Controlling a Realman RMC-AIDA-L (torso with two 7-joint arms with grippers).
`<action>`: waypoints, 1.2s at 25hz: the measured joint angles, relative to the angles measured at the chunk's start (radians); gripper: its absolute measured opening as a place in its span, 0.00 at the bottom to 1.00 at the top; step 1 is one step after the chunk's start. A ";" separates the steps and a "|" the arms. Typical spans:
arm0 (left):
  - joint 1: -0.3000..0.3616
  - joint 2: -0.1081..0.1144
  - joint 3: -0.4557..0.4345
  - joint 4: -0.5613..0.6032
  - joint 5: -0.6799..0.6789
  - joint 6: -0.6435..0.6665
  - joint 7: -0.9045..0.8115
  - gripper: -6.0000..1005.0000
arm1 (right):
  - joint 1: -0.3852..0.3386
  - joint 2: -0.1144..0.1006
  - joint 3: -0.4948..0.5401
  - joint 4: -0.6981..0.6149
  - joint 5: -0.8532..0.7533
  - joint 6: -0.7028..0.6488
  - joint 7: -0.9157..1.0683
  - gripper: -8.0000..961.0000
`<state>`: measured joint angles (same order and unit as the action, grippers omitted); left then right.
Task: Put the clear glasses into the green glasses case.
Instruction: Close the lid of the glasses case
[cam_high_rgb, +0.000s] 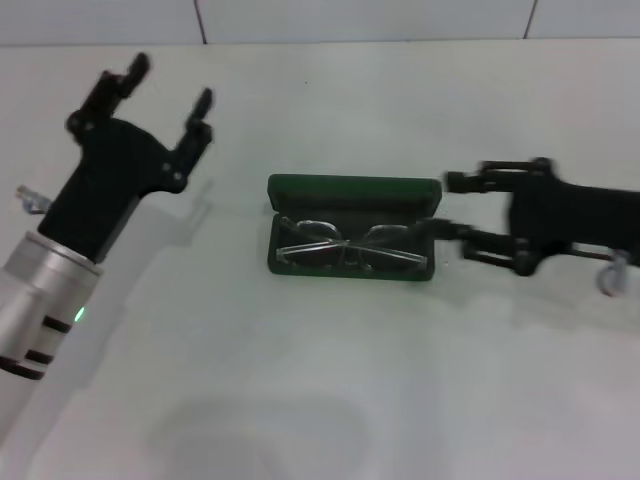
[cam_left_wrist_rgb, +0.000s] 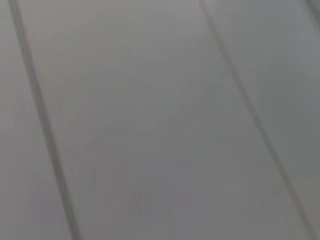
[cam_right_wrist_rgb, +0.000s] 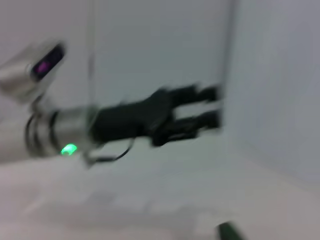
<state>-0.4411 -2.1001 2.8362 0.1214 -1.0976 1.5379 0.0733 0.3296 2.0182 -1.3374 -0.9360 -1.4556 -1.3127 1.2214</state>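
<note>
Mid-desk (cam_high_rgb: 300, 400): the green glasses case (cam_high_rgb: 352, 240) lies open, lid raised on its far side, the clear glasses (cam_high_rgb: 345, 247) resting in the lined tray, lens along its length, so placement looks essentially done; the lid is not yet closed. Right end effector (cam_high_rgb: 445, 205), raised, just beside the case's right end, fingers apart, one finger near the lid edge and one near the tray, holding nothing. Farther off toward the desk's far left corner, left end effector (cam_high_rgb: 168, 98) raised, fingers spread, empty, clear of the work.
</note>
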 joint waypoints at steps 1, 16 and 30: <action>0.006 0.000 -0.003 0.010 -0.018 -0.003 0.001 0.66 | -0.005 -0.003 0.040 0.083 0.057 -0.042 -0.092 0.56; -0.288 0.021 0.008 -0.199 0.410 -0.281 -0.852 0.66 | 0.035 -0.009 0.315 0.466 0.108 -0.252 -0.462 0.57; -0.504 0.012 0.008 -0.324 0.763 -0.404 -1.180 0.67 | 0.066 -0.005 0.313 0.470 0.048 -0.228 -0.456 0.59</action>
<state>-0.9454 -2.0878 2.8439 -0.2031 -0.3345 1.1342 -1.1068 0.3960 2.0129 -1.0244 -0.4655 -1.4075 -1.5404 0.7654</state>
